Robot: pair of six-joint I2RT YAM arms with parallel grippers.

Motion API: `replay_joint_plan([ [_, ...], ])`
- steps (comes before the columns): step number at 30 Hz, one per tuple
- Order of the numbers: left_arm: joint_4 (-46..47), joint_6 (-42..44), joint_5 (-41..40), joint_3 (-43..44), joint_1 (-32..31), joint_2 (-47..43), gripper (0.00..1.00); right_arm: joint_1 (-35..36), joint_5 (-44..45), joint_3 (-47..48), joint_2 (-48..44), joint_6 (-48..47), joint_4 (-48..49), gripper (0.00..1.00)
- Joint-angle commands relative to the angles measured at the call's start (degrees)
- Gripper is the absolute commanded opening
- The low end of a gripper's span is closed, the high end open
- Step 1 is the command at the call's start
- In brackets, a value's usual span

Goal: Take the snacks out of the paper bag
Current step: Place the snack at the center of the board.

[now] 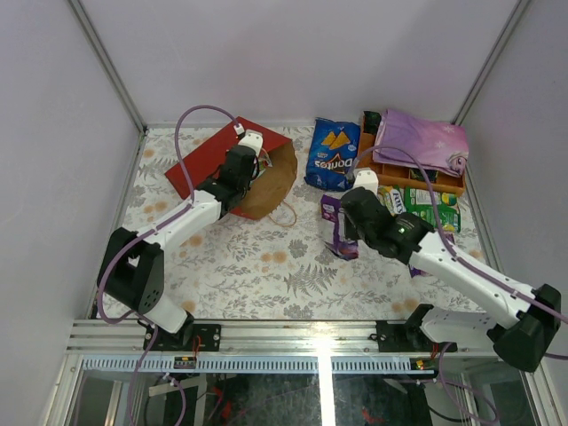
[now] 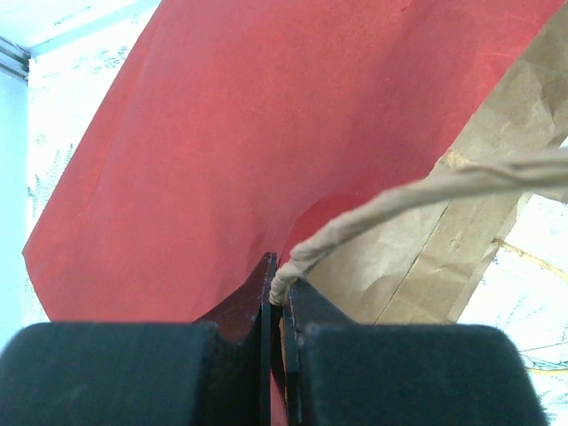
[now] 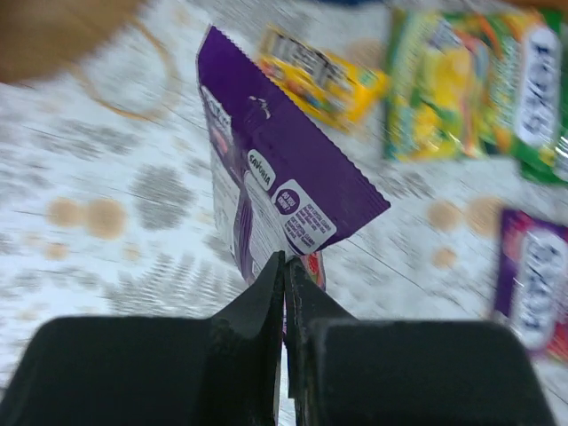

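The paper bag [image 1: 213, 160] lies on its side at the back left, red outside, its brown mouth [image 1: 273, 182] facing right. My left gripper [image 1: 259, 160] is at the bag's upper rim. In the left wrist view it [image 2: 280, 284] is shut on the string handle [image 2: 426, 191] and the red wall [image 2: 222, 133]. My right gripper [image 1: 348, 232] is mid-table, shut [image 3: 286, 266] on the bottom edge of a purple snack packet [image 3: 275, 169], held above the table [image 1: 342, 241]. A blue Doritos bag [image 1: 331, 155], green packs [image 1: 430, 200], a yellow pack [image 3: 324, 80] and another purple pack [image 1: 330, 207] lie outside the bag.
An orange tray [image 1: 382, 167] with a folded purple cloth [image 1: 422, 138] stands at the back right. White walls close in the floral-patterned table [image 1: 266, 266] on three sides. The bag's loose string handle [image 1: 286, 216] lies on the table by its mouth.
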Motion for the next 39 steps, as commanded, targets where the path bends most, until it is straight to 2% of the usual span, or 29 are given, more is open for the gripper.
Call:
replay_joint_plan([
  [1,1.58,0.09,-3.08,1.19,-0.08,0.12,0.00,0.37,13.88,5.71,3.97,2.21,-16.03,0.00],
  [9,1.59,0.30,-3.73,1.21,-0.07,0.33,0.00,8.08,30.26,10.46,12.61,10.65,-30.03,0.00],
  [14,1.31,0.25,-3.96,1.28,-0.11,0.42,0.00,13.92,29.27,11.36,26.86,13.05,-31.42,0.00],
  [19,1.33,0.31,-4.15,1.19,-0.06,0.14,0.00,21.19,30.31,18.80,41.85,16.42,-34.39,0.00],
  [23,1.39,0.35,-4.06,1.18,-0.15,0.06,0.00,23.64,25.09,21.92,43.95,12.26,-27.91,0.00],
  [27,1.42,0.27,-3.95,1.04,-0.04,-0.15,0.00,23.59,9.98,19.63,40.59,5.87,-13.97,0.01],
  [28,1.49,0.27,-3.93,0.97,-0.06,-0.43,0.00,23.57,6.28,19.28,40.24,5.04,-10.88,0.07],
  [29,1.58,0.32,-3.95,0.86,-0.06,-0.59,0.00,23.57,2.91,19.11,40.19,4.14,-9.20,0.20],
  [31,1.72,0.26,-3.84,0.81,-0.06,-0.79,0.00,23.57,-2.54,18.71,39.72,2.56,-6.33,0.62],
  [32,1.71,0.26,-3.93,0.77,-0.11,-0.82,0.00,23.57,-4.11,18.17,39.11,2.03,-4.96,0.78],
  [33,1.74,0.29,-3.92,0.75,-0.05,-0.80,0.00,23.20,-5.78,17.52,37.91,1.58,-3.35,0.90],
  [34,1.74,0.29,-3.93,0.80,-0.06,-0.81,0.00,22.33,-7.92,16.03,36.31,1.19,-1.31,0.96],
  [36,1.68,0.24,-3.85,0.76,-0.09,-0.83,0.00,18.84,-14.80,11.34,31.28,1.27,4.39,1.00],
  [39,1.68,0.16,-3.83,0.77,-0.06,-0.82,0.00,10.10,-25.84,2.00,23.08,4.87,14.61,0.96],
])
